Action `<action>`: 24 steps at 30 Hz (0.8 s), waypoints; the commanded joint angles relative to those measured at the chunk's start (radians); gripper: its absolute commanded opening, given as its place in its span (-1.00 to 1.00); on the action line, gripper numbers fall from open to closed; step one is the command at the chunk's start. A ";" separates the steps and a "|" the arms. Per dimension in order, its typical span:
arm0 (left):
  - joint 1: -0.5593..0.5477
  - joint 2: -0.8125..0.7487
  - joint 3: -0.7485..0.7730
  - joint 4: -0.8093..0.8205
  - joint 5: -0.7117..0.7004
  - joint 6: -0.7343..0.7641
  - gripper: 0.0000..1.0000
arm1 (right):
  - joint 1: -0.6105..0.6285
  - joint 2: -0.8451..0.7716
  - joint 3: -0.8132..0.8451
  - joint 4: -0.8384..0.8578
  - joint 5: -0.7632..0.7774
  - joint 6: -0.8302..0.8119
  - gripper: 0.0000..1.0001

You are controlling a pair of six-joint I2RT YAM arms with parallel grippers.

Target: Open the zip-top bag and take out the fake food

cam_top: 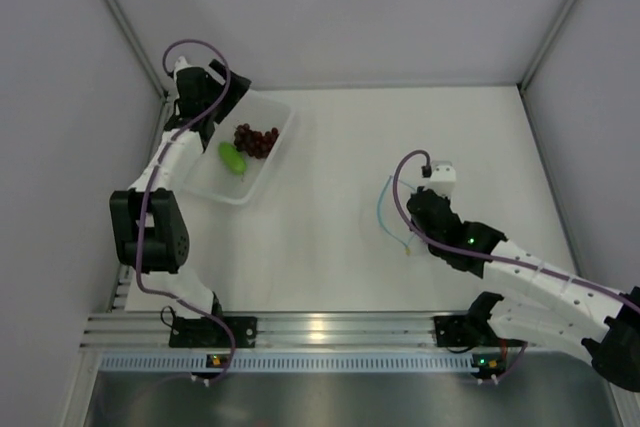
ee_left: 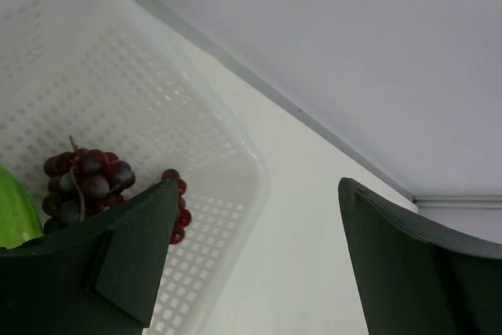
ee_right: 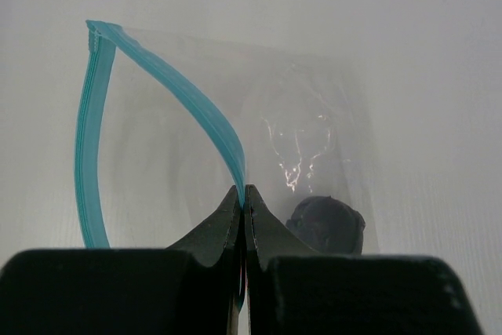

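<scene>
Zip-top bag (ee_right: 298,115), lip pinched in clenched right gripper (ee_right: 244,192); left gripper (ee_left: 257,217) released; risk: lip slip, dark lump (ee_right: 329,221) left inside.

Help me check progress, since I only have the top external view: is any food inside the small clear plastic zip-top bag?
Observer: Yes. The right wrist view shows a small dark roundish lump through the plastic of the clear zip-top bag.
Operator: Is the bag's mouth open?
Observer: Yes. Its light blue zip strip stands parted into two bowed halves with a gap between them.
Operator: And what is the right gripper doing?
Observer: The right gripper is shut on one half of that strip, close to the lump.
</scene>
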 commanded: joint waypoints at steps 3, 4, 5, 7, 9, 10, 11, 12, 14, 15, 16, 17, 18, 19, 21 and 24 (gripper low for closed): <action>0.006 -0.197 -0.031 -0.024 0.127 0.051 0.73 | -0.006 -0.016 0.079 0.011 -0.084 -0.035 -1.00; 0.006 -0.237 -0.039 -0.033 0.159 0.055 0.72 | -0.006 -0.011 0.089 0.003 -0.090 -0.032 -1.00; 0.006 -0.256 -0.054 -0.038 0.188 0.061 0.71 | -0.006 -0.011 0.101 -0.001 -0.100 -0.029 -1.00; 0.005 -0.299 -0.059 -0.079 0.267 0.081 0.70 | -0.006 -0.016 0.113 -0.015 -0.107 -0.024 -1.00; 0.000 -0.317 -0.059 -0.117 0.332 0.113 0.71 | -0.006 -0.014 0.133 -0.029 -0.110 -0.020 -1.00; -0.009 -0.329 -0.058 -0.134 0.364 0.127 0.71 | -0.006 -0.013 0.141 -0.035 -0.114 -0.021 -1.00; -0.020 -0.337 -0.062 -0.157 0.428 0.141 0.71 | -0.006 -0.011 0.152 -0.035 -0.126 -0.023 -1.00; -0.037 -0.346 -0.067 -0.167 0.435 0.167 0.71 | -0.004 -0.008 0.156 -0.035 -0.136 -0.029 -1.00; -0.121 -0.383 -0.076 -0.205 0.389 0.201 0.74 | -0.006 0.006 0.173 -0.038 -0.157 -0.029 -1.00; -0.156 -0.394 -0.090 -0.208 0.378 0.222 0.75 | -0.006 0.007 0.178 -0.040 -0.160 -0.027 -1.00; -0.223 -0.414 -0.099 -0.211 0.369 0.222 0.75 | -0.006 0.015 0.181 -0.041 -0.163 -0.026 -1.00; -0.254 -0.423 -0.113 -0.211 0.345 0.218 0.75 | -0.006 0.015 0.185 -0.040 -0.163 -0.014 -1.00; -0.286 -0.429 -0.131 -0.211 0.322 0.215 0.72 | -0.006 0.014 0.185 -0.041 -0.163 -0.006 -1.00; -0.349 -0.451 -0.148 -0.210 0.296 0.210 0.72 | -0.006 0.011 0.185 -0.038 -0.165 0.000 -1.00; -0.415 -0.466 -0.163 -0.210 0.233 0.201 0.68 | -0.006 0.007 0.184 -0.026 -0.162 0.017 -1.00; -0.540 -0.478 -0.180 -0.210 0.185 0.175 0.62 | -0.006 0.017 0.193 -0.022 -0.166 0.029 -1.00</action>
